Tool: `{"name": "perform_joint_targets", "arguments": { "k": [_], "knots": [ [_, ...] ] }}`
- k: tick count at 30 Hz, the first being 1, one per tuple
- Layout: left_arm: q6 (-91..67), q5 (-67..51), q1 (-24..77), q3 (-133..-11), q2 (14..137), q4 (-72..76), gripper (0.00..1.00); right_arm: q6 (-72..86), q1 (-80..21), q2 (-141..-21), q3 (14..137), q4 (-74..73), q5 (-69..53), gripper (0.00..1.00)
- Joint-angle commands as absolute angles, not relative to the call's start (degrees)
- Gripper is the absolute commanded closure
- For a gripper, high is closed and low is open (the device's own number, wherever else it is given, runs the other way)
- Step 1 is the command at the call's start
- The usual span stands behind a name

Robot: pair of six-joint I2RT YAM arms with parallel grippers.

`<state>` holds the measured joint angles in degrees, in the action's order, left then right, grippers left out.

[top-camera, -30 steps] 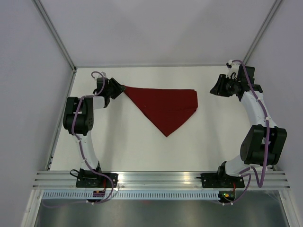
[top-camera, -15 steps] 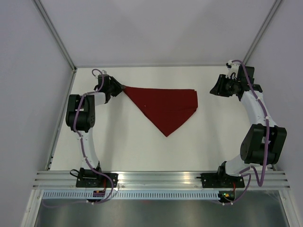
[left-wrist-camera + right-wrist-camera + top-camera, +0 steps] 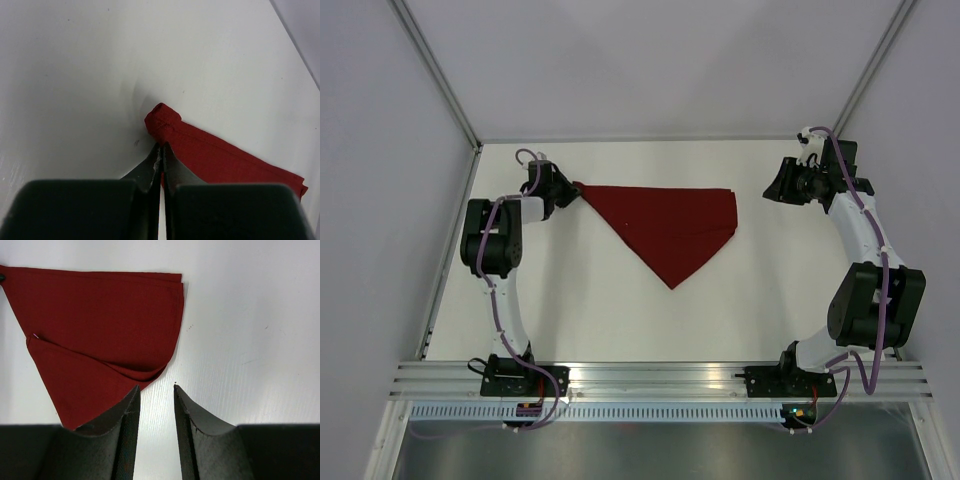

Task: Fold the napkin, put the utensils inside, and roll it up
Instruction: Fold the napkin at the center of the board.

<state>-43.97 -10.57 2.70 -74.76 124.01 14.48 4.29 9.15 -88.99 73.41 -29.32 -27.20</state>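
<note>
In the last second the left end effector (image 3: 161,149) has gone from partly parted to clenched at the napkin's (image 3: 670,222) 9 o'clock corner. The arm has nudged a little toward 12 o'clock as it closed. In the left wrist view the two fingers meet in a thin line, and the bunched, curled-up corner of the maroon cloth sits right at their tips. The tips touch the fabric, and the corner is caught between them.

The rest of the napkin has not shifted. It lies flat as a folded triangle on the white surface (image 3: 620,320), toward 12 o'clock of its middle, with the long edge along the far side and the point aimed at 6 o'clock.

The right end effector (image 3: 156,388) has not moved. It hangs released, with nothing between its fingers, off the napkin's 3 o'clock end and apart from it.

I judge this to be the start of a further fold or a straightening pull from that corner. No utensils are in view, so placing them and rolling up are not yet begun.
</note>
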Motion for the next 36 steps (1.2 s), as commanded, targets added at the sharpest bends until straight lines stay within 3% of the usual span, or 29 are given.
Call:
{"name": "perform_joint_targets", "arguments": {
  "k": [1,14,20,27,36],
  "knots": [
    [-44.5,-9.8,2.2,-72.0,120.0,18.0,0.98,4.1,8.9,-88.9,73.4,-28.8,-27.6,0.61],
    [-44.2,-15.0,-2.9,-56.4,108.2,36.5,0.98,4.2,8.3,-88.5,73.0,-28.8,-28.0,0.62],
    [-46.6,-33.8,-2.4,-52.7,108.3,54.0,0.98,4.1,8.0,-88.4,73.0,-28.7,-27.6,0.62],
    [-46.6,-52.0,5.7,-52.9,111.0,60.6,0.98,4.1,7.2,-88.5,73.1,-28.7,-26.8,0.62],
    [-40.4,-58.5,16.1,-50.6,113.2,55.8,0.97,4.0,6.4,-88.6,72.9,-28.7,-25.9,0.62]
  ]
}}
